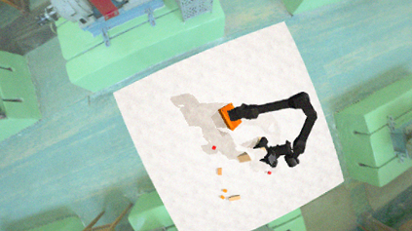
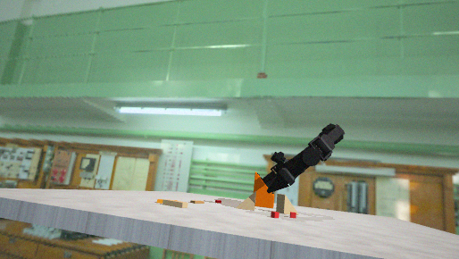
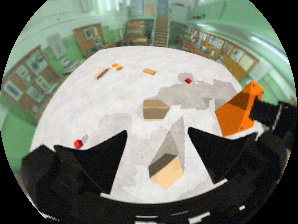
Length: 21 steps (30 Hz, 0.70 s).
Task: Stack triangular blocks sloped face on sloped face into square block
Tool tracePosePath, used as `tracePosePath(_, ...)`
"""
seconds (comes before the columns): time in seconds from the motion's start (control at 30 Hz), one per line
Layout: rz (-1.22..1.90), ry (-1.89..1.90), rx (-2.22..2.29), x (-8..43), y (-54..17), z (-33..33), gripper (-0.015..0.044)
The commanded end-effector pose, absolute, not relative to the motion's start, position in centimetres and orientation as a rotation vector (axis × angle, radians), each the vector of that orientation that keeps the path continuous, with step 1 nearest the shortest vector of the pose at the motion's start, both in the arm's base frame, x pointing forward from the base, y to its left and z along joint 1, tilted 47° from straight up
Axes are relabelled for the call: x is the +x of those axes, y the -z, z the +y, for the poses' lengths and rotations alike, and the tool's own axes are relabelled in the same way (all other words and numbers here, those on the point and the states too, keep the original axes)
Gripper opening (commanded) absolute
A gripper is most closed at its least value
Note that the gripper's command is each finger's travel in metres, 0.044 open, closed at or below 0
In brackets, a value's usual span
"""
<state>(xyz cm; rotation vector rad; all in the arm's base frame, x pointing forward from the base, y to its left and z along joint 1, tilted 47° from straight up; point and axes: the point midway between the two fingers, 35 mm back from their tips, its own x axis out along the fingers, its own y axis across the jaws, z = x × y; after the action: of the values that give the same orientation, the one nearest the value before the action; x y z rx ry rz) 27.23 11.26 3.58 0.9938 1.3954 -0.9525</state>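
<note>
One tan triangular block point(image 1: 244, 157) point(image 2: 246, 205) point(image 3: 156, 111) rests on the table, ahead of the fingers in the wrist view. The other triangular block point(image 2: 285, 204) point(image 3: 168, 174) stands apart from it on the table, with an upright face and a slope in the exterior view; in the top view the hand mostly hides it. My gripper point(image 1: 262, 152) point(image 2: 270, 191) point(image 3: 158, 132) is wide open and empty, above the table. In the wrist view, the nearer block shows low between the fingers and the farther one beyond the tips. Contact between hand and blocks is not visible.
Red cubes point(image 1: 214, 147) point(image 1: 269, 173) point(image 2: 275, 214) point(image 3: 78, 144) lie around the blocks. A tan plank point(image 1: 234, 197) point(image 2: 174, 204) point(image 3: 101, 74), small orange pieces point(image 1: 224, 190) point(image 3: 118, 68) and a flat tan piece point(image 1: 219, 171) point(image 3: 149, 71) lie farther off. The orange base point(image 1: 230, 116) point(image 2: 264, 196) point(image 3: 235, 117) stands beside the workspace.
</note>
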Motion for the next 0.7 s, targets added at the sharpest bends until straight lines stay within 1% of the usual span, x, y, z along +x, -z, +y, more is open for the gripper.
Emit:
tracePosePath(0.0,1.273,0.987,0.992,26.8,-4.5,11.5,0.044)
tracePosePath(0.67,1.271,0.982,0.992,27.3,-2.9,11.4,0.044)
